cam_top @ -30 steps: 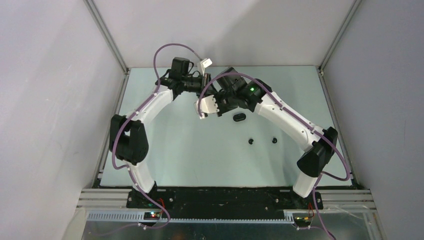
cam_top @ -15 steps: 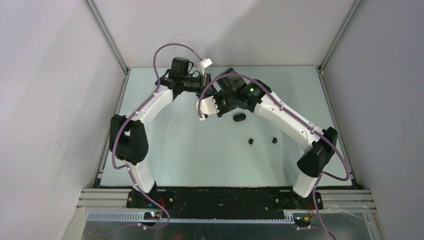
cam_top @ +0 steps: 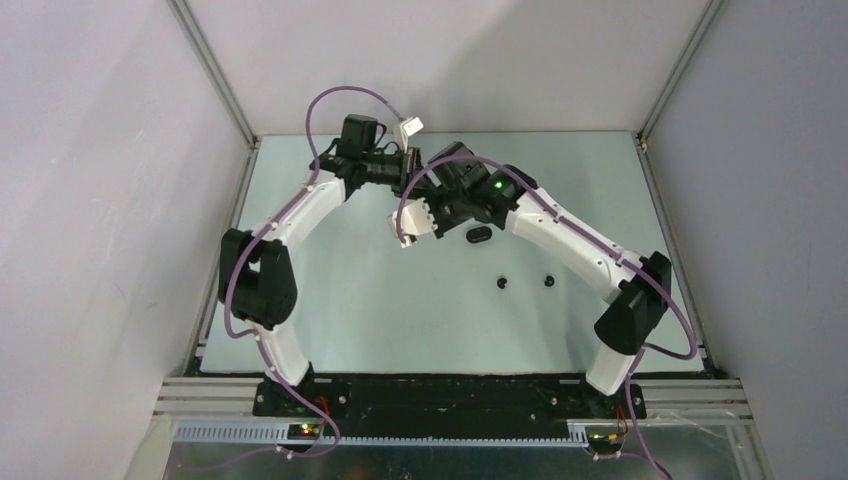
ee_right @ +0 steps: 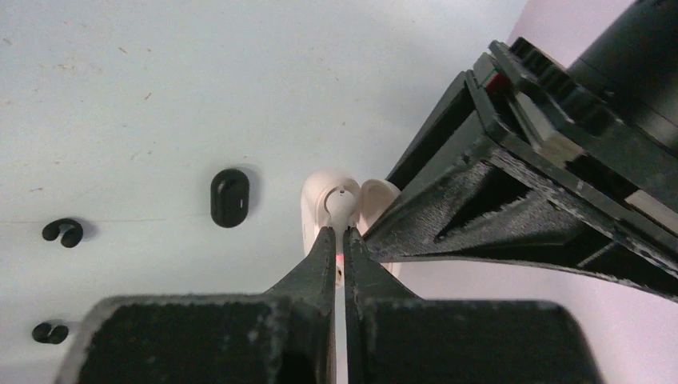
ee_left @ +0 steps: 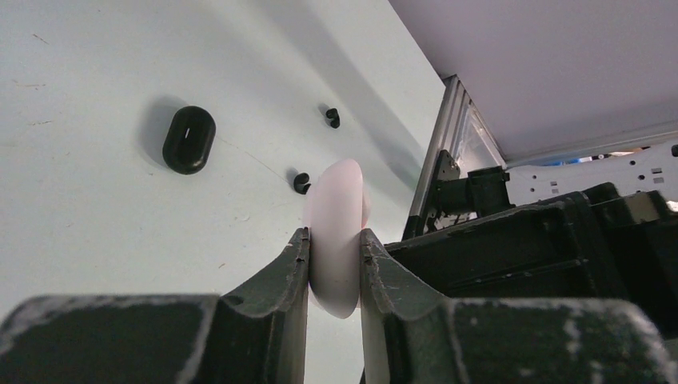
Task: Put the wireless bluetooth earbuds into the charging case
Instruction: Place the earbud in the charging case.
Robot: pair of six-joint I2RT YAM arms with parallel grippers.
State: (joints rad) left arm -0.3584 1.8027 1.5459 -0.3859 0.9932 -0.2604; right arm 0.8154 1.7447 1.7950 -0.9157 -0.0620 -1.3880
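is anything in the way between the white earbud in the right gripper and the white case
Nothing visible. The right gripper pinches the white earbud right at the open white charging case, which the left gripper clamps. The black case and black earbuds lie apart on the table.

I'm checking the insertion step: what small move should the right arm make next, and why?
Probably ease the right gripper the last bit forward to seat the white earbud in the white charging case, then open. Its jaws are shut on the bud right at the open case, which the left gripper holds clamped.
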